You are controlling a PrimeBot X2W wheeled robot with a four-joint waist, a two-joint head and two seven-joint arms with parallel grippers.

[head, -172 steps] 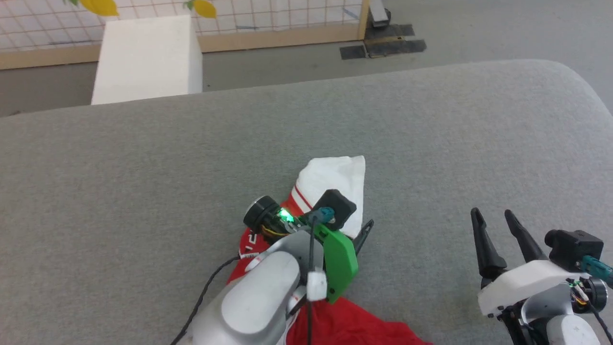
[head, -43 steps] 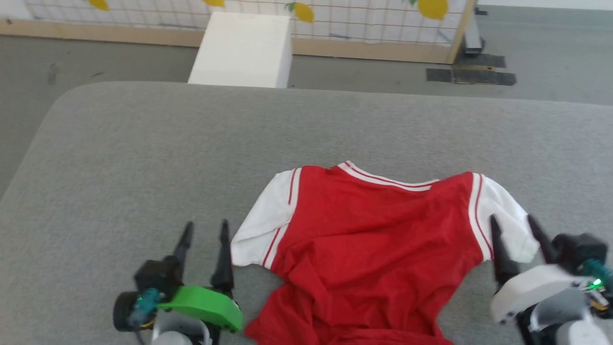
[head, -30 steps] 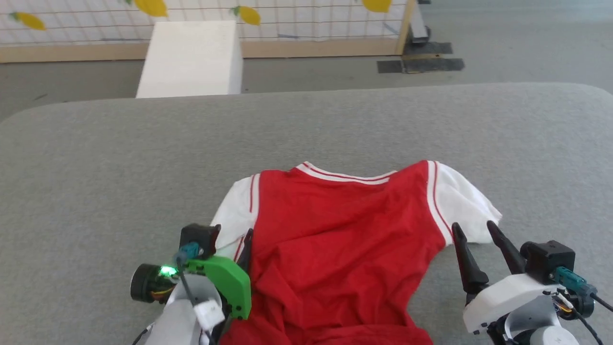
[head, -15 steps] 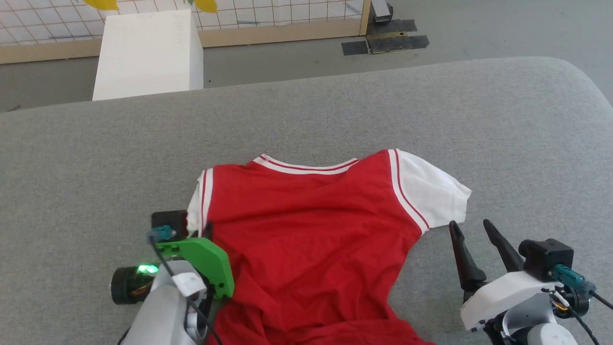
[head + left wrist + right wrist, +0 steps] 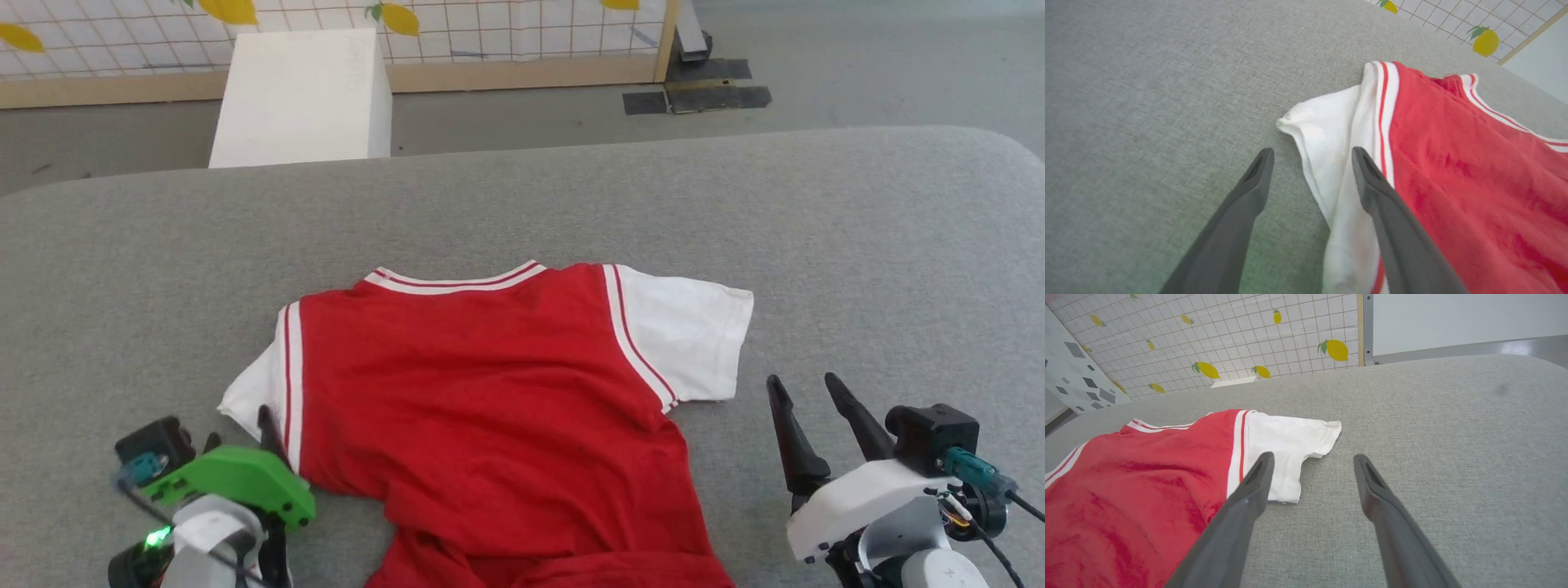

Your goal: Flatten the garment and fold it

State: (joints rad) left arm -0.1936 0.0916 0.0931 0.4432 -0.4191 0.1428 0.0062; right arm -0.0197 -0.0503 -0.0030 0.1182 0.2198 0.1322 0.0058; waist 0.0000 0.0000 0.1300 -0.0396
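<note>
Big grey padded surface (image 5: 571, 204) under everything here, running out past the garment on every side. And there's the garment (image 5: 490, 392) itself, the red jersey shirt, spread on that surface with a plain red face up and its collar at the far end. The upper body lies fairly flat; the end nearest the robot narrows and bunches into folds.

Beyond the garment's collar, off the surface, stands a white block (image 5: 302, 98), and behind that a gridded panel with lemon prints (image 5: 506, 33).

Now the right gripper (image 5: 802, 379): fingers spread wide, nothing between them, sitting near the garment's right sleeve (image 5: 690, 343), just off its lower corner on the robot's side. From the wrist camera one finger lines up with the sleeve's hem, the other sits over bare grey beyond it.

Over to the left gripper (image 5: 1312, 150), also spread wide and holding nothing, right at the garment's left sleeve (image 5: 257, 384). One finger hangs over the white sleeve cloth next to the red-and-white stripe, the other outside the sleeve's edge; whether either touches, cannot tell.

Smallest detail: the striped collar trim (image 5: 453, 280) at the garment's far edge, curving neatly.
</note>
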